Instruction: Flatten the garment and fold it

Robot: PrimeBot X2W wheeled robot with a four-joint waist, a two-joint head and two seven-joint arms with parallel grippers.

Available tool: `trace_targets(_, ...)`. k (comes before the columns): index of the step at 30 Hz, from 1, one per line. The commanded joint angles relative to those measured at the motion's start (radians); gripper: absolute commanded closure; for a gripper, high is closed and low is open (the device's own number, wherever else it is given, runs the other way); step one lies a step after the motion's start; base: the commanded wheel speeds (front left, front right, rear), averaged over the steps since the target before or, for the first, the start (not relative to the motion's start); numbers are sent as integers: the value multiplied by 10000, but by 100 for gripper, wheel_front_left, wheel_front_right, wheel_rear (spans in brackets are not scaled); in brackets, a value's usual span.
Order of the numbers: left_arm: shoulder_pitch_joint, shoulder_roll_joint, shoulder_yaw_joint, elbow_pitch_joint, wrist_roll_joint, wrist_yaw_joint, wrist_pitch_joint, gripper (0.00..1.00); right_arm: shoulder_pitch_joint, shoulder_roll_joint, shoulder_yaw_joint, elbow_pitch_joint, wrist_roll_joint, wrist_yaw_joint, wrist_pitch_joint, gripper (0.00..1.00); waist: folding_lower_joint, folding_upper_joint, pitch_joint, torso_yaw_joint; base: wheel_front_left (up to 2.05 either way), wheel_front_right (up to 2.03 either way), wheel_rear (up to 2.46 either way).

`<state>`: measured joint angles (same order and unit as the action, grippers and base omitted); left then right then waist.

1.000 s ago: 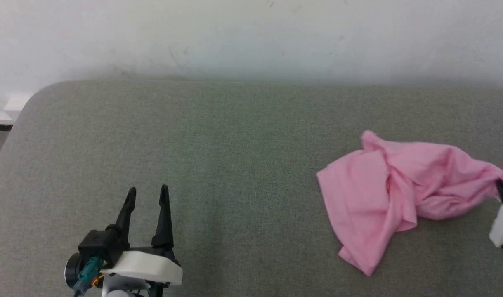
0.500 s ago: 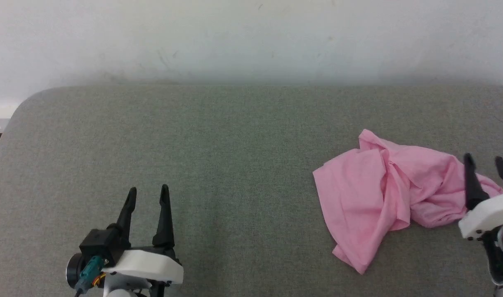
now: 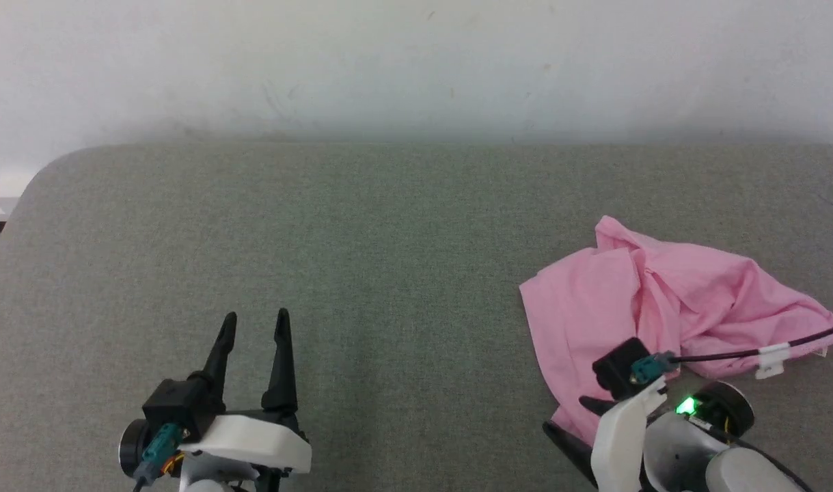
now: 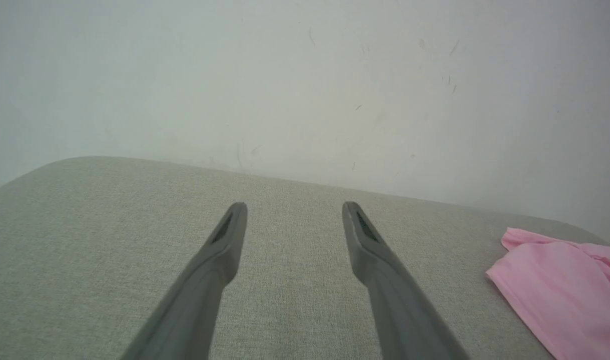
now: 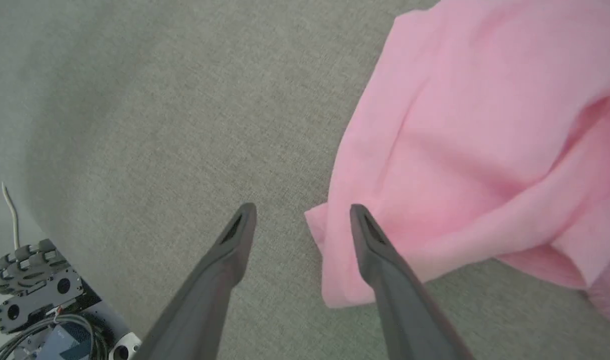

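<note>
Both sets of fingers are spread wide and hold nothing. On your left gripper [image 3: 255, 316] the two dark fingers [image 4: 219, 255] stand apart over bare fabric. On your right gripper [image 5: 302, 208], one finger [image 5: 385, 270] lies across the near corner of the garment [image 5: 485, 125] and the other is over the surface beside it. That corner's edge reaches into the gap between them, but it is not pinched. You cannot tell whether the fingers touch the cloth.

The biggest thing before you is the grey-green woven surface [image 3: 389, 239], with a rounded corner at the far left. It runs back to a pale, scuffed wall [image 3: 389, 61].

The pink garment [image 3: 662, 301] lies on the right half of that surface, well apart from your left gripper. It is crumpled, with a flatter panel on its left side and bunched folds trailing out to the right. The left wrist view catches only its edge [image 4: 560, 280], at the far right.

In the head view your right gripper [image 3: 565, 415] sits low at the garment's near edge, fingers pointing left across the picture.

The right wrist view takes in part of the wheeled base [image 5: 32, 295] at its lower left, past the edge of the surface.

A thin dark cable [image 3: 730, 354] with a white clip crosses the garment's right end, and a small green light [image 3: 686, 406] glows on the right wrist.
</note>
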<state>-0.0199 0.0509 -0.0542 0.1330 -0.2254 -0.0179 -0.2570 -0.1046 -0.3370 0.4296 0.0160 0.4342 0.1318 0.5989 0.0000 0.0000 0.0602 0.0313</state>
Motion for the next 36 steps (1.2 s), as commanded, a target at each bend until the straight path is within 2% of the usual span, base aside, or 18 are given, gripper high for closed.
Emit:
trace_targets(1, -136, -6, -33, 26, 41, -35, -47, 0, -225, -105, 115, 127, 10, -11, 22, 0, 0, 0, 61, 54, 0, 0, 0)
trace_targets(7, -192, -6, -146, 169, -35, 73, -47, 0, -756, -206, 841, 2141, 498, -11, 243, 0, 0, 0, 184, 162, 0, 0, 0)
trace_targets(9, -190, -6, -158, 212, -40, 101, -47, 0, -864, -115, 992, 2664, 732, -11, 253, 61, 0, 0, 193, 153, 0, 0, 0)
trace_targets(10, -184, -6, -159, 224, -46, 114, -47, 0, -927, -109, 1113, 2847, 798, -11, 275, 100, 0, 0, 188, 141, 0, 0, 0)
trace_targets(13, -167, -6, -132, 246, -37, 159, -47, 0, -1182, -99, 1260, 2935, 916, -11, -94, 100, 0, 0, 168, 32, 0, 0, 0)
trace_targets(15, -163, -6, -123, 256, -13, 176, -47, 0, -1424, -144, 1137, 2585, 719, -11, -885, 100, 0, 0, 137, -57, 0, 0, 0)
trace_targets(19, -120, 1, 0, 203, 123, 192, -47, 0, -1611, -24, -4, 1339, 294, -11, -2676, 100, 0, 0, 81, -342, 0, 0, 0)
trace_targets(22, -32, 21, 175, 156, 294, 285, -47, 0, -1441, 136, -1683, 666, 12, -11, -3561, 100, 0, 0, 90, -670, 0, 0, 0)
trace_targets(25, -38, 15, 178, 161, 339, 258, -47, 0, -945, 367, -4085, 522, -278, -11, -4248, 100, 0, 0, 82, -815, 0, 0, 0)
trace_targets(30, -73, 7, 194, 134, 367, 220, -47, 0, 412, 1023, -7826, 1296, -776, -11, -4185, 100, 0, 0, 104, -919, 0, 0, 0)
trace_targets(34, -135, 3, 205, 137, 380, 184, -47, 0, 1202, 1568, -9841, 2484, -1164, -11, -4093, 100, 0, 0, 167, -935, 0, 0, 0)
trace_targets(35, -143, 2, 212, 136, 381, 178, -47, 0, 1276, 1729, -10185, 2760, -1252, -11, -4113, 92, 0, 0, 181, -948, 0, 0, 0)
trace_targets(36, -145, 1, 224, 132, 380, 178, -47, 0, 1327, 1871, -10398, 2997, -1351, -11, -4144, 66, 0, 0, 191, -967, 0, 0, 0)
